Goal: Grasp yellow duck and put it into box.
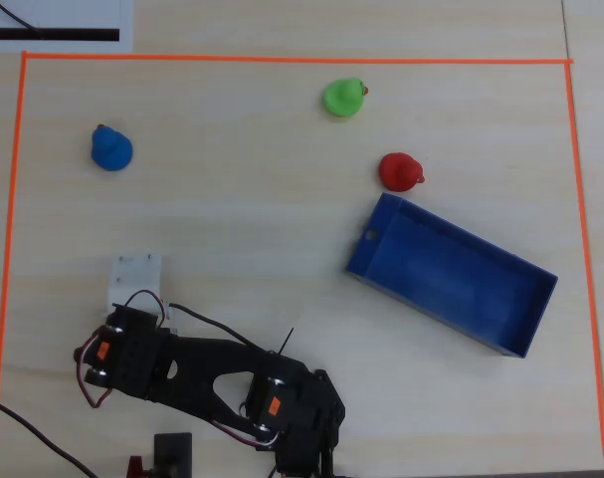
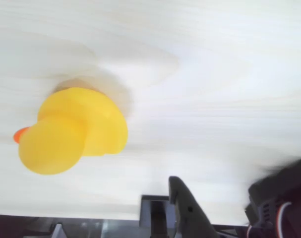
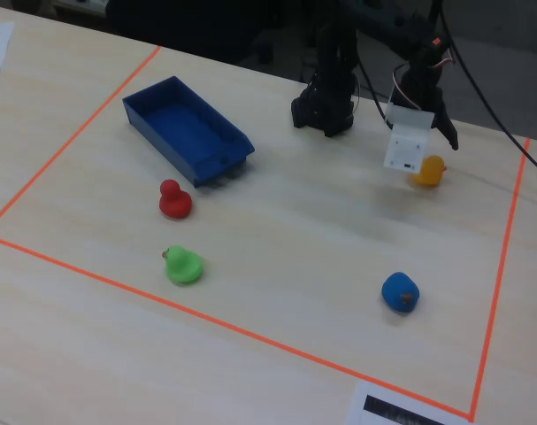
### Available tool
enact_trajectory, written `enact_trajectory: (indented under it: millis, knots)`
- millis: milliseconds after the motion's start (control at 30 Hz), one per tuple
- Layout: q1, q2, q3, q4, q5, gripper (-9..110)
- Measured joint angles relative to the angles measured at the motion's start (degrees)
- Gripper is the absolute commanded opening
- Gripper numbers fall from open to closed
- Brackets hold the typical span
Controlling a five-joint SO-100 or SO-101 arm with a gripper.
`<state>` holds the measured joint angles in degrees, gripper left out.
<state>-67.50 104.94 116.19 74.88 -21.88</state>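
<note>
Pincer [image 3: 418, 170] hovers beside the yellow duck [image 2: 73, 129]; jaws wide open. Duck looks light, smooth, rounded — squeeze the broad body, not the head.

Your arm folds low toward 9 o'clock in the overhead view; the tool [image 3: 425, 146] points down, and it's parted.
</note>
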Motion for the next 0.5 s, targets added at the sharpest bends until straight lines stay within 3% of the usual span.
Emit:
enact_trajectory:
  millis: [500]
  knots:
    - [-2.1, -7.5, -3.4, -2.4, 3.1, 51]
